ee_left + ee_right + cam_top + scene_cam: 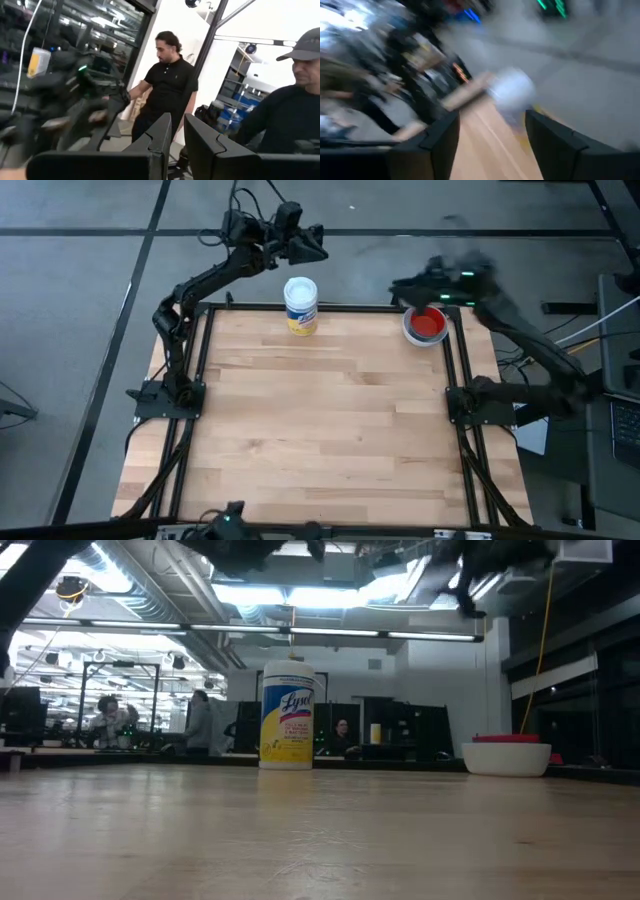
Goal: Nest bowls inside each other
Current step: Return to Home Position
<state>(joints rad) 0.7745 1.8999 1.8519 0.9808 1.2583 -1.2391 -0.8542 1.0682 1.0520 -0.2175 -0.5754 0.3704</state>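
Bench [330, 430] looks bare up close; we see the bowls [426, 325] stacked at two o'clock by the far edge, red on top. Right end effector [405, 288] hangs just past them, fingers spread and empty. Left end effector [318, 248], at twelve beyond the wipes tub [300, 304], is nearly clenched on nothing. We'd guess a low swing back could shove the stack off.

The white canister [287, 716] carries a yellow label reading "Lysol" (its smaller print is unreadable).
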